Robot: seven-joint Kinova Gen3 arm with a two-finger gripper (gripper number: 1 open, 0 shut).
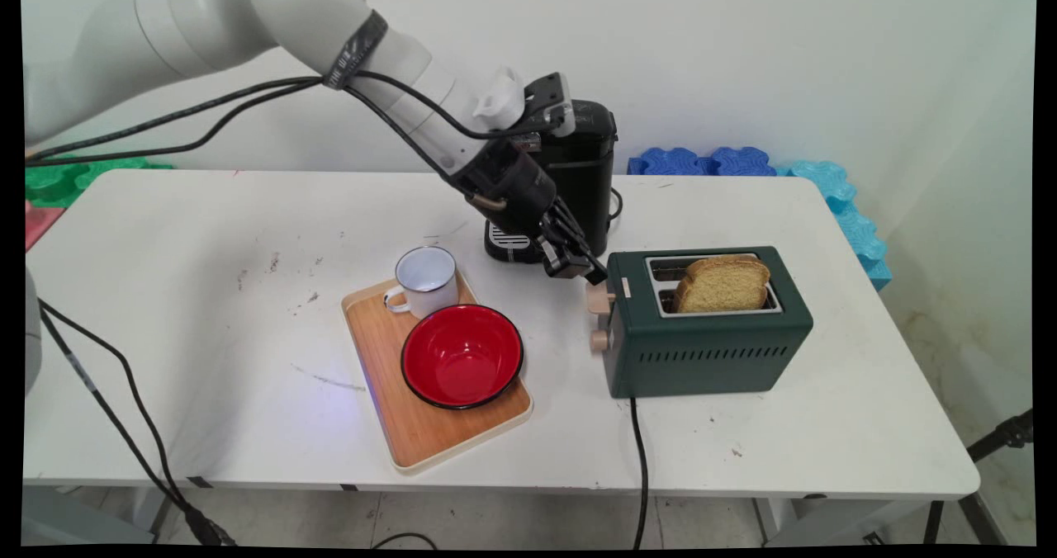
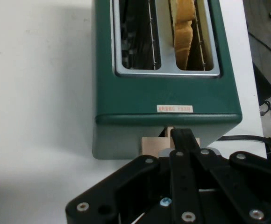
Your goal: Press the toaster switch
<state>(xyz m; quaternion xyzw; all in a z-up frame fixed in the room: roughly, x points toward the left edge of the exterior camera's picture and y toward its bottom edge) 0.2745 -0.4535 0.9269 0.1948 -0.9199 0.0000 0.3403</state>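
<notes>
White table [image 1: 206, 310] nearest the camera, carrying everything. Dark green two-slot metal toaster [image 1: 710, 331] right of centre, black cord running off the near edge; its end with the beige lever [image 1: 600, 295] and beige round knob [image 1: 599, 341] faces left. Black coffee machine [image 1: 582, 170] at the back, by the wall. Rectangular wooden tray with pale rim [image 1: 388, 393] left of the toaster, well apart from it. Red enamel bowl with black rim [image 1: 462, 355] sits mid-tray; white enamel mug [image 1: 424, 279] at the tray's far end, just beside the bowl, handle to the left. Slice of golden-brown bread [image 1: 724, 284] stands upright in the toaster's near slot, top poking out; far slot empty. Black two-finger tool [image 1: 593, 272] angled down at the toaster's lever end, fingers drawn narrow, tips together right at the lever; hand view shows the fingertip [image 2: 178, 135] over the lever plate, contact looks likely but can't confirm. Nothing gripped between the fingers.
</notes>
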